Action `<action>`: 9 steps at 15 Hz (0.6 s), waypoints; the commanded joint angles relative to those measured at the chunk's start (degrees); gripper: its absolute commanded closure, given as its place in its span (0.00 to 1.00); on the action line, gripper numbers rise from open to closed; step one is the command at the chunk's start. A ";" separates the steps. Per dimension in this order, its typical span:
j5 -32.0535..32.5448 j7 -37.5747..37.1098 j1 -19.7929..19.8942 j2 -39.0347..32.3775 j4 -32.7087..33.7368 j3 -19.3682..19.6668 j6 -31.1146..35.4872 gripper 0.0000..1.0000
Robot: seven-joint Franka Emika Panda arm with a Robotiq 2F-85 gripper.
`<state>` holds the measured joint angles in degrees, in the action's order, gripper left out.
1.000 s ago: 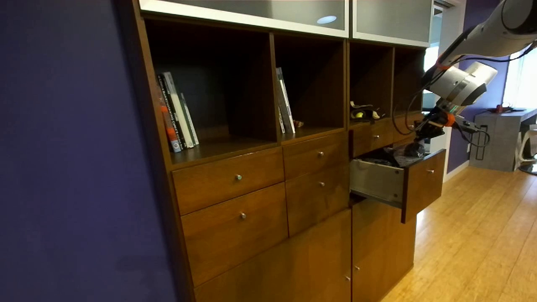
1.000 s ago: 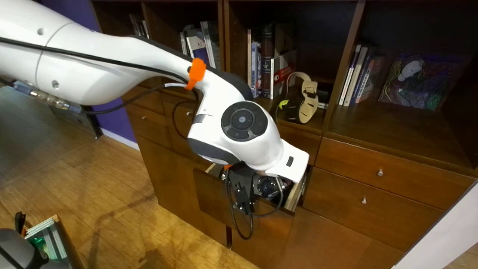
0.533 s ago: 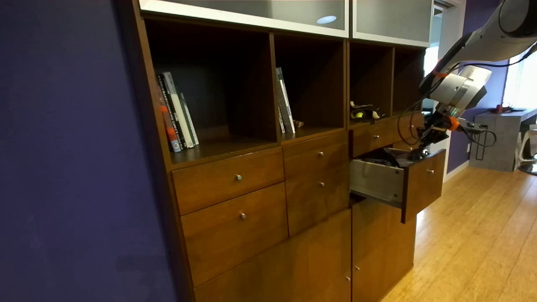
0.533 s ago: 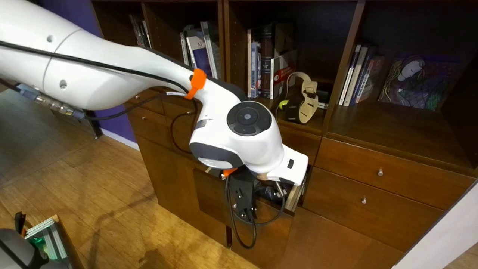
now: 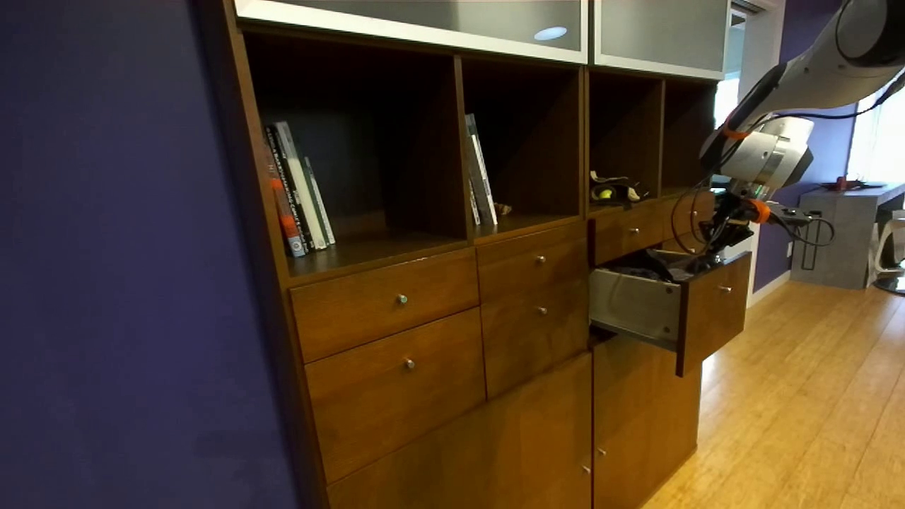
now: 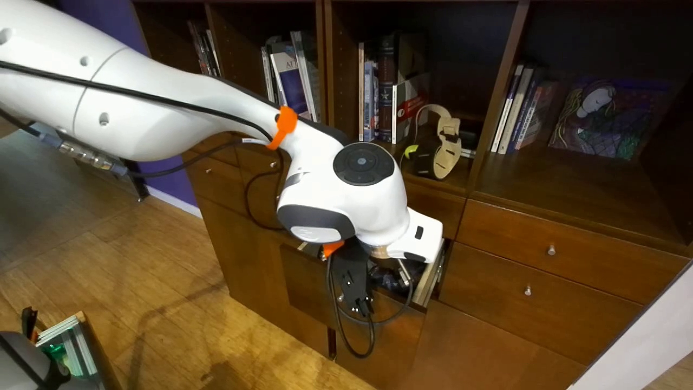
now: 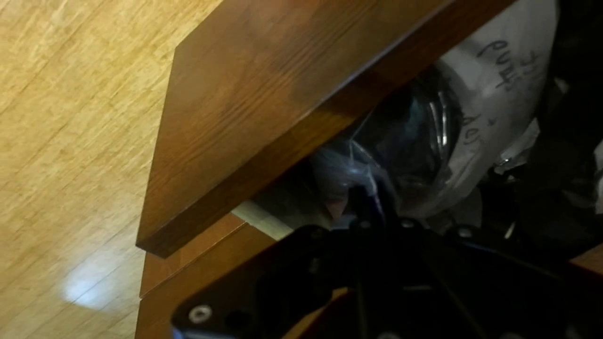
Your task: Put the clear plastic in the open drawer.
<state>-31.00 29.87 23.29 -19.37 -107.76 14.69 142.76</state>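
The open drawer (image 5: 715,311) is pulled out of the wooden cabinet; its brown front also shows in an exterior view (image 6: 308,284) and fills the upper middle of the wrist view (image 7: 264,103). My gripper (image 7: 370,200) points down into the drawer, just behind its front. Its fingers are close together on the crumpled, shiny clear plastic (image 7: 414,136). The plastic hangs low inside the drawer, close to the front panel; whether it rests on the contents is hard to tell. In an exterior view the gripper (image 5: 717,247) is just above the drawer rim. The arm mostly hides it in an exterior view.
A white bag with handwriting (image 7: 504,80) and dark items lie inside the drawer. Closed drawers (image 5: 385,311) are alongside. A shelf above holds a tan strap (image 6: 446,143) and books (image 6: 379,92). A box (image 6: 73,346) stands on the floor.
My gripper has moved down with the clear plastic, which has sunk lower into the drawer behind its front. The wrist has tilted a little. The drawer has not moved.
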 commanded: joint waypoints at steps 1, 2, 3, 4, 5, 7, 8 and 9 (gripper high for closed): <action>4.72 -3.33 0.81 -0.61 0.17 -1.59 -0.51 0.99; 5.42 -3.62 0.90 -0.70 0.21 -1.64 -0.69 0.99; 6.32 -4.29 0.88 -0.92 0.19 -1.52 -0.51 0.99; 6.28 -4.37 1.15 -1.02 0.28 -1.77 -0.93 0.99; 6.63 -4.77 1.22 -1.20 0.26 -1.81 -0.96 0.99; 7.23 -5.21 1.29 -1.56 0.25 -1.82 -1.03 0.99; 7.21 -5.20 1.40 -1.75 0.28 -1.95 -0.93 0.99; 7.24 -5.44 1.48 -1.95 0.40 -2.02 -1.23 0.99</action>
<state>-25.72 26.73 23.46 -20.42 -107.74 14.43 142.76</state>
